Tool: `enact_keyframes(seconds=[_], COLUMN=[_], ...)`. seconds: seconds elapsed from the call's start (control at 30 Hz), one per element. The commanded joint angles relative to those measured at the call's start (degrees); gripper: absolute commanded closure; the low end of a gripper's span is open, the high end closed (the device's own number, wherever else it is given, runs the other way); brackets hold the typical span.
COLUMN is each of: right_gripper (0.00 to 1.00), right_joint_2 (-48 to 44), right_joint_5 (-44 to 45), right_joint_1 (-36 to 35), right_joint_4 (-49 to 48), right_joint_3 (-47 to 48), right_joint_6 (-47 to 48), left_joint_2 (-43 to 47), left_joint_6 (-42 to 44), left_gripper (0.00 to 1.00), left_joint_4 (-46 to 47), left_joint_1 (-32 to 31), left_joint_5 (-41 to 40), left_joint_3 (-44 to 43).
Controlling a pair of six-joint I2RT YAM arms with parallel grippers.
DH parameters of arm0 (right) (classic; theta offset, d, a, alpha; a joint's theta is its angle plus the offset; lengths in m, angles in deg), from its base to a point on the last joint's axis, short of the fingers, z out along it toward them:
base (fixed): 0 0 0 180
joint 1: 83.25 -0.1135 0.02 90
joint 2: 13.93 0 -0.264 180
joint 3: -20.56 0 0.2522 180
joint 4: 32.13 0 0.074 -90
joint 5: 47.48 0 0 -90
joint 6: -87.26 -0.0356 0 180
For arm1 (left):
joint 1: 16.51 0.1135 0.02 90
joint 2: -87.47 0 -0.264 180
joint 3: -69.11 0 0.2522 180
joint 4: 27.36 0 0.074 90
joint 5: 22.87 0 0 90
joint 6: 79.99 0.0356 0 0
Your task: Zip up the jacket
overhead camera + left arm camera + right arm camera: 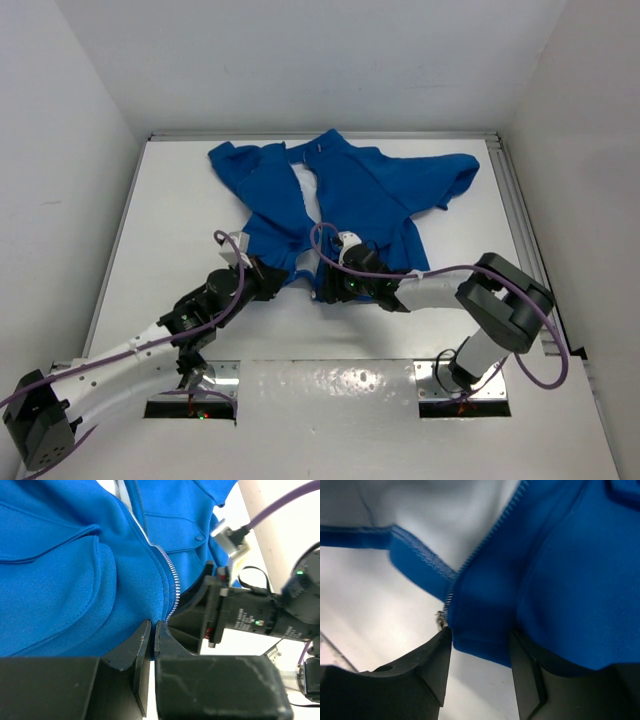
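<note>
Bright, even overhead light fills the top view; the white worktop carries blotchy glare along its near strip; shadows there are faint and soft-edged; the left wrist view is crisp on the jacket weave, with the whites behind it blown out; the right wrist view is soft throughout, the right gripper a dark blur.

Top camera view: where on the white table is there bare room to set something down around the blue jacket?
Free: white table between left wall and royal-blue fabric jacket; the patch between its hem and the right rail; the near strip between left arm and right arm. Crowded: the hem, where left gripper and right gripper meet.
</note>
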Motion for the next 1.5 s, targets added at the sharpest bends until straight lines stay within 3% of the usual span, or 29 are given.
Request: enact_keyframes(seconds=[0.0, 0.37, 0.67, 0.8, 0.97, 1.0, 1.1, 1.27, 1.47], right_gripper=[0.51, 0.54, 0.88, 0.87, 0.79, 0.86, 0.96, 0.97, 1.00], right_joint_2=[1.81, 3.66, 0.86, -2.40, -6.36, -6.45, -5.92, -7.41, -17.42], right_joint_5=[1.30, 2.35, 3.93, 4.29, 4.03, 3.07, 2.44, 1.65, 1.65], right_joint_1=[-0.13, -0.57, -0.57, -1.19, -1.54, -1.54, -1.63, -1.63, -1.63], right_joint_4=[1.05, 0.96, -0.71, 1.92, 5.88, 6.14, 6.24, 2.90, -1.66], right_joint_3=[1.91, 1.83, 0.07, -0.46, -0.72, -0.63, -1.07, -3.09, -5.28], right_joint_6=[0.77, -0.20, -0.73, -0.11, 1.12, 1.29, 0.60, -1.16, -0.20], left_joint_2=[0.27, -0.69, -1.84, -2.63, -3.59, -3.94, -4.74, -4.21, -4.56], left_joint_6=[-0.44, -0.88, -2.11, -1.85, -2.38, -2.29, -2.37, -2.55, -3.07], left_gripper=[1.00, 1.00, 1.00, 1.00, 1.00, 1.00, 1.00, 1.00, 1.00], left_joint_4=[3.44, 5.11, 7.65, 7.57, 9.94, 10.12, 10.82, 11.00, 12.75], left_joint_1=[0.38, 0.38, 0.38, 0.38, 0.38, 0.38, 0.38, 0.38, 0.38], left_joint_5=[1.28, 1.80, 2.33, 2.86, 3.47, 3.74, 4.35, 4.36, 4.00], left_joint_3=[-0.14, 0.56, 2.32, 1.88, 2.50, 2.32, 2.14, 2.40, 0.74])
